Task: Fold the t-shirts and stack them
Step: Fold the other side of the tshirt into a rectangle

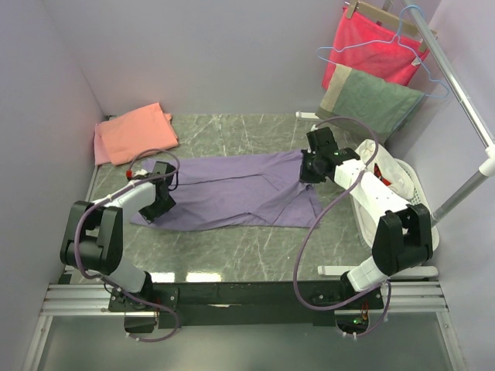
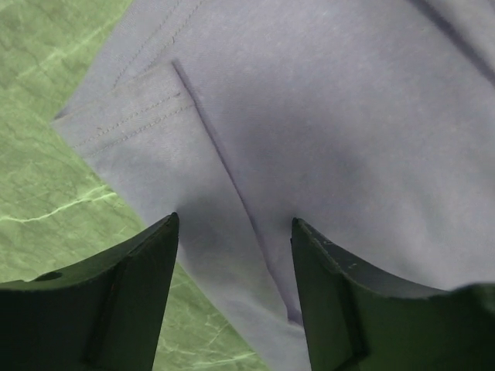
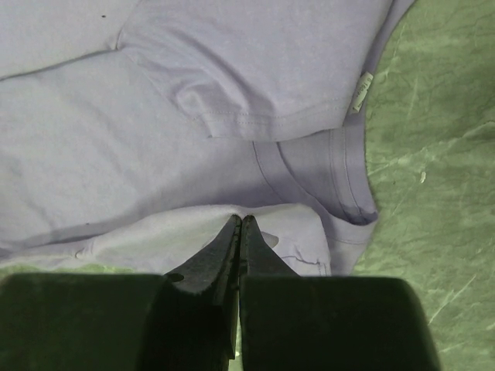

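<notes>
A large lavender-purple cotton t-shirt [image 1: 232, 193] lies stretched across the middle of the green marbled worktop [image 1: 255, 247], flattened and lengthways but only partly folded: a sleeve and the collar are turned in at its right end. A salmon-pink cotton t-shirt [image 1: 135, 131] sits folded in the upper left of the top view, almost touching its upper left corner. The left gripper [image 1: 161, 199] hovers released, jaws spread over the stitched hem corner at the left end and holding nothing. The right gripper [image 1: 311, 166] is clenched, apparently nipping a pale turned-over fold near the collar. By my reading one tee is done; the purple one needs more folds, then stacking on the pink.
</notes>
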Controlling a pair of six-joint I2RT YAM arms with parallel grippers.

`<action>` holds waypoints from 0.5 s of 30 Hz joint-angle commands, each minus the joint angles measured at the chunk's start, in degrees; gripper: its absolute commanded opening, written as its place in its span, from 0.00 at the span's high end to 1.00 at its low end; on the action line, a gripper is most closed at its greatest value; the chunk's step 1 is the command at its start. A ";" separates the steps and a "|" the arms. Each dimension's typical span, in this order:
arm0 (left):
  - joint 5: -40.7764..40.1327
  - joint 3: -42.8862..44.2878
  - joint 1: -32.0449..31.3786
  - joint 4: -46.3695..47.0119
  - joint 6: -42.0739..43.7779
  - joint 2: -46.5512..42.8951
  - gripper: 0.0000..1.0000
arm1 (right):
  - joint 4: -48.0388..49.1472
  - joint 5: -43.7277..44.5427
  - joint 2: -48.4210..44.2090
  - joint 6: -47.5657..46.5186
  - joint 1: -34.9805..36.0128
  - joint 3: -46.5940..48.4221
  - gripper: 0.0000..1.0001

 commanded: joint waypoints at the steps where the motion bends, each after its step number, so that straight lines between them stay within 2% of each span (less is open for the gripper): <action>1: 1.84 -1.31 0.48 0.87 -1.56 1.16 0.38 | 1.99 -0.53 -2.91 -1.28 -0.84 -0.98 1.00; 11: 1.85 -2.10 1.27 0.79 -1.73 1.16 0.68 | 1.47 -0.80 -3.79 -1.28 -1.45 -1.34 1.00; 15: 1.41 -2.19 1.27 -0.70 -2.08 -0.51 0.68 | 1.55 -0.80 -3.96 -1.11 -1.37 -1.34 1.00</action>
